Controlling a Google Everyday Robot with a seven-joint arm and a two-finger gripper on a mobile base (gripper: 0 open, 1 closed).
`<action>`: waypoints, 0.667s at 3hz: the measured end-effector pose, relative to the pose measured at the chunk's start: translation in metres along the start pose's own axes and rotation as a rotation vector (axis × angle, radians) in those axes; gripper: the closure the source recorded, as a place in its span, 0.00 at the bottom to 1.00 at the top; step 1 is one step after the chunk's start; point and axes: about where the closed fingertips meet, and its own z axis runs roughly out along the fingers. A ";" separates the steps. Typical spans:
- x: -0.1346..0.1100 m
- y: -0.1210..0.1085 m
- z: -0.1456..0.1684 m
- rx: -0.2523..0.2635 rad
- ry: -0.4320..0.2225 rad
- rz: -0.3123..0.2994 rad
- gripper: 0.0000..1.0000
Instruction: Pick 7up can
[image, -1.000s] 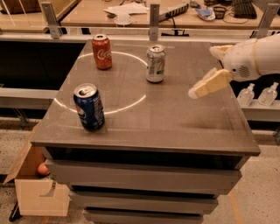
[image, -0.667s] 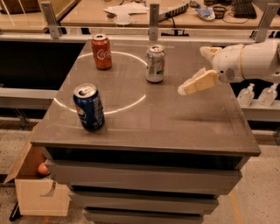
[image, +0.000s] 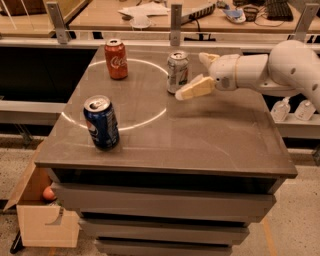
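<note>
The 7up can (image: 177, 72), silver with green markings, stands upright at the back middle of the grey table (image: 200, 145). My gripper (image: 192, 75) reaches in from the right on a white arm (image: 280, 67) and is right beside the can's right side. It is open: one cream finger (image: 196, 88) lies in front of the can near its base, the other finger (image: 207, 58) is behind and to the right. Nothing is held between them.
A red Coca-Cola can (image: 116, 59) stands at the back left. A dark blue Pepsi can (image: 101, 122) stands at the front left. A white circle is marked on the tabletop. A cardboard box (image: 42, 217) sits on the floor at the lower left.
My gripper has moved left across the table, from the right side to right beside the 7up can. The cans have not moved.
</note>
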 end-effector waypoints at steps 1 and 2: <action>-0.006 -0.004 0.031 -0.023 -0.067 0.030 0.22; -0.017 -0.004 0.049 -0.041 -0.122 0.046 0.54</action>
